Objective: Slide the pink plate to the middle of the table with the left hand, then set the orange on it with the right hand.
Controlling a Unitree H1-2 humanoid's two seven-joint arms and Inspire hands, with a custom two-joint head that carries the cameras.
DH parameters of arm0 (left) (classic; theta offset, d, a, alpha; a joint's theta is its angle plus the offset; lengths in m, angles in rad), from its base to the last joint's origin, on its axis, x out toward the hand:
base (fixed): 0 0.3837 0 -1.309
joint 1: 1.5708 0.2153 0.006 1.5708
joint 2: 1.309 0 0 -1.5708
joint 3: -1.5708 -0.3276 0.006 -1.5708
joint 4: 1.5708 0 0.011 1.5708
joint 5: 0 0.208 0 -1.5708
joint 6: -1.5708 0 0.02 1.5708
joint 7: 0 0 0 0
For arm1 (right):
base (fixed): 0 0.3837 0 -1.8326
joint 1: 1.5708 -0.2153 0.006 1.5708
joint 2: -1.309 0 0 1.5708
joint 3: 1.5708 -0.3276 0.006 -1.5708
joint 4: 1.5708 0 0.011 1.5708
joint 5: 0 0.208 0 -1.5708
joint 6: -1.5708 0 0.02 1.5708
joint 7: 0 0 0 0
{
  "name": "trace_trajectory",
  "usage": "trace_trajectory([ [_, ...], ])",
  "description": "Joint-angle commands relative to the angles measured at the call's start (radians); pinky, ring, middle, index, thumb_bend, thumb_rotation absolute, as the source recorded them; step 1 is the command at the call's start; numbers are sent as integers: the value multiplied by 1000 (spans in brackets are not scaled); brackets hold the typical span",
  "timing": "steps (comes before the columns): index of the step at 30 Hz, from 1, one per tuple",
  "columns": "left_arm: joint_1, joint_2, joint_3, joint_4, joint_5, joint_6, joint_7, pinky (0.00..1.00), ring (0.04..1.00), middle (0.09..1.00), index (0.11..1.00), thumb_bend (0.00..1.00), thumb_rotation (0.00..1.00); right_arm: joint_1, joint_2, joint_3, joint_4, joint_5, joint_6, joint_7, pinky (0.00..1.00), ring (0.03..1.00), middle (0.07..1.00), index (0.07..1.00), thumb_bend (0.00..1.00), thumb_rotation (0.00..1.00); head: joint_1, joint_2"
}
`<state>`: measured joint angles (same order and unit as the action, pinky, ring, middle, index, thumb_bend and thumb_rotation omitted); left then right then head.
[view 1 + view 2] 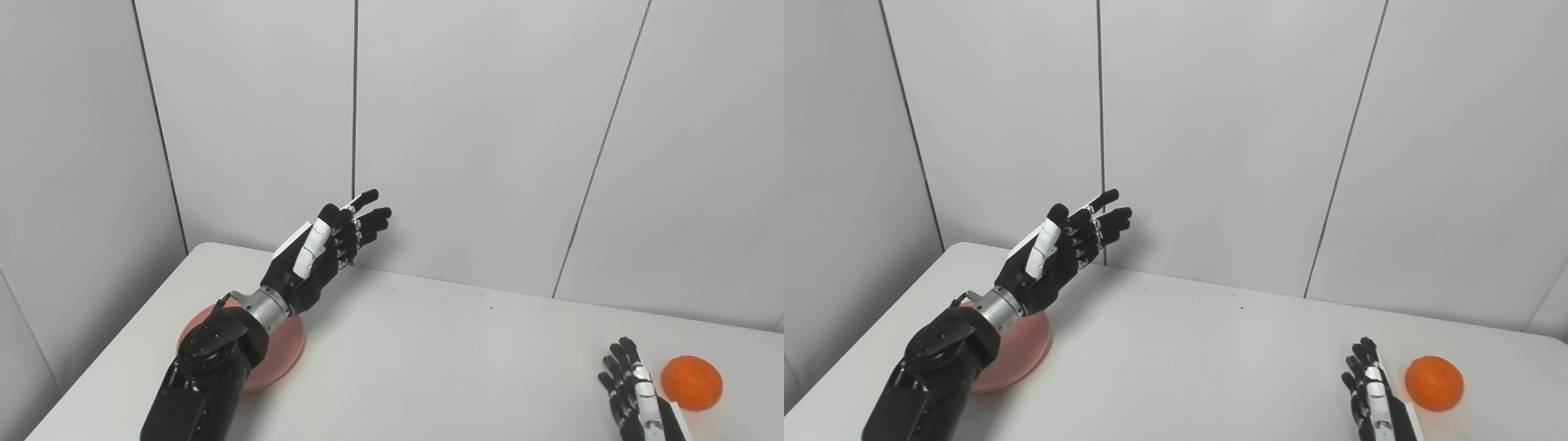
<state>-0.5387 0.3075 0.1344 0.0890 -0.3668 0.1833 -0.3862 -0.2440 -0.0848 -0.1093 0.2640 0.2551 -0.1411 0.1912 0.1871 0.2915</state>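
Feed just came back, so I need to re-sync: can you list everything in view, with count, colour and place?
pink plate: one, pink, left side of the table, partly under the left arm.
orange: one, orange, near right edge, beside the right hand.
table: one, white, spans the view.
wall panels: grey, behind the table.
left hand: one, black and white, open, raised above the table past the plate.
right hand: one, black and white, open, left of the orange, not touching.
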Motion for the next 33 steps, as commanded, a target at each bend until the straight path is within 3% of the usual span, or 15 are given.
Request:
trace_trajectory([
  [1, -87, 52, 29, 6, -16, -57, -10, 997, 942, 913, 899, 993, 910, 81, 26, 7, 69, -4, -20, -1, 1000, 1000, 980, 983, 595, 920, 1, 0],
  [6, -120, 117, 62, 53, -36, -30, -36, 947, 888, 850, 917, 1000, 915, 84, 24, 9, 55, 9, -5, 7, 1000, 1000, 989, 997, 573, 944, 7, 12],
  [8, -129, 149, 63, 68, -26, -25, -40, 834, 848, 808, 916, 1000, 923, 82, 23, 5, 60, 19, -8, 13, 1000, 1000, 989, 999, 577, 929, 9, 14],
  [11, -132, 185, 66, 84, -6, -15, -25, 796, 833, 818, 914, 1000, 930, 81, 22, 1, 54, 26, 9, 7, 1000, 1000, 982, 990, 597, 906, 14, 16],
  [15, -131, 209, 93, 147, 1, -59, -11, 755, 822, 829, 927, 1000, 936, 80, 19, 3, 54, 14, 7, -2, 1000, 1000, 973, 987, 600, 926, 15, 17],
  [17, -132, 218, 108, 179, 13, -78, 1, 689, 799, 828, 911, 1000, 939, 79, 18, 0, 55, 20, 8, 0, 1000, 1000, 967, 979, 616, 903, 16, 19],
  [20, -133, 239, 132, 235, 19, -98, 8, 741, 822, 847, 928, 1000, 944, 82, 12, 5, 46, 18, 17, 5, 1000, 1000, 979, 990, 604, 930, 19, 22],
  [26, -137, 273, 155, 328, 33, -144, 4, 699, 842, 860, 926, 1000, 961, 87, 13, 0, 25, 28, 46, -1, 1000, 1000, 978, 993, 591, 937, 24, 28],
  [33, -133, 298, 177, 435, 35, -206, 6, 746, 866, 862, 942, 1000, 935, 89, 17, -10, 13, 32, 60, -6, 1000, 1000, 965, 977, 582, 913, 24, 36],
])
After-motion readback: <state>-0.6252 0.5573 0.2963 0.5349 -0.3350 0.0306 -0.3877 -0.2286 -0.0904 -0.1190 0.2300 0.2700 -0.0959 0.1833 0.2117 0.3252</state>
